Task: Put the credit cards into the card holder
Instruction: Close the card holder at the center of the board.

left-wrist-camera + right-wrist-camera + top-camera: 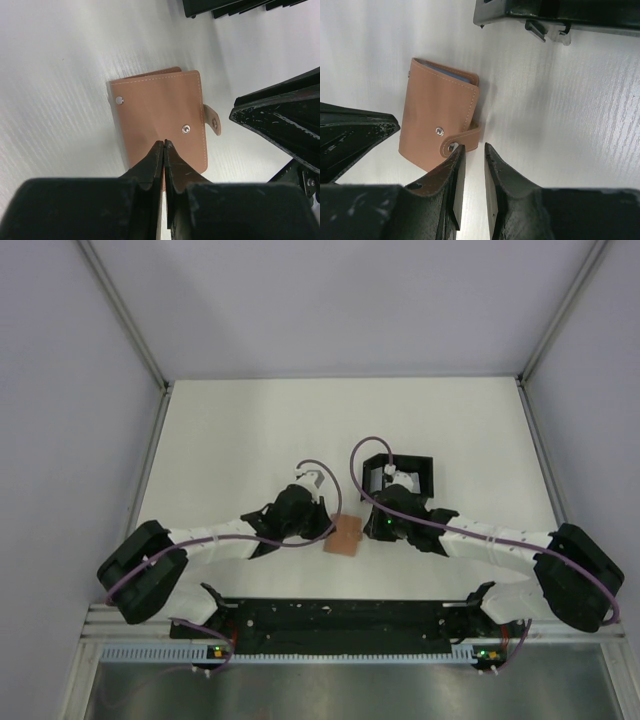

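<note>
The tan-brown card holder lies folded shut on the white table between my two grippers. It also shows in the left wrist view and the right wrist view. Its snap strap hangs loose at one side. A pale blue edge shows in its opening; I cannot tell whether it is a card or lining. No separate credit card is in view. My left gripper is shut, its tips over the holder's near edge. My right gripper is slightly open and empty beside the strap.
A black square open tray stands just behind the right gripper; it shows at the top of both wrist views. The right gripper's finger is close to the holder's right side. White walls enclose the table.
</note>
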### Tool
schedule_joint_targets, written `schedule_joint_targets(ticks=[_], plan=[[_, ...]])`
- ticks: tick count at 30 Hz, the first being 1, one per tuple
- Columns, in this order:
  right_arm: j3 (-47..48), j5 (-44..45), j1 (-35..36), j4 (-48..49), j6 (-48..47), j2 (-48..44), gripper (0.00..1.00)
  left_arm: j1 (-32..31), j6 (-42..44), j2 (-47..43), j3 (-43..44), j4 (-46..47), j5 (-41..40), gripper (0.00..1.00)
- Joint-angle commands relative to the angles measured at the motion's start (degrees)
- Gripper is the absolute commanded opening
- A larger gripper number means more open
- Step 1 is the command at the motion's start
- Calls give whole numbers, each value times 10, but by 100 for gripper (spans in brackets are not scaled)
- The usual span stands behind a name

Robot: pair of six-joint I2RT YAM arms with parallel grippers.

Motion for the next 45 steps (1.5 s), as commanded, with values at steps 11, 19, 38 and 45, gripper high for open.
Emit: schedule_joint_targets(ticks=[11, 19, 38, 45], plan=[[19, -16, -8, 30, -9, 15, 21, -10, -30, 69, -22, 107, 32, 0], [19, -21, -9, 36, -9, 18, 21, -19, -31, 67, -16, 107, 38, 0], [41, -25, -9, 38, -31, 43, 19, -33, -61, 121, -39, 96, -3, 0], [51, -30, -12, 37, -37, 60, 16, -33, -60, 123, -38, 96, -1, 0]])
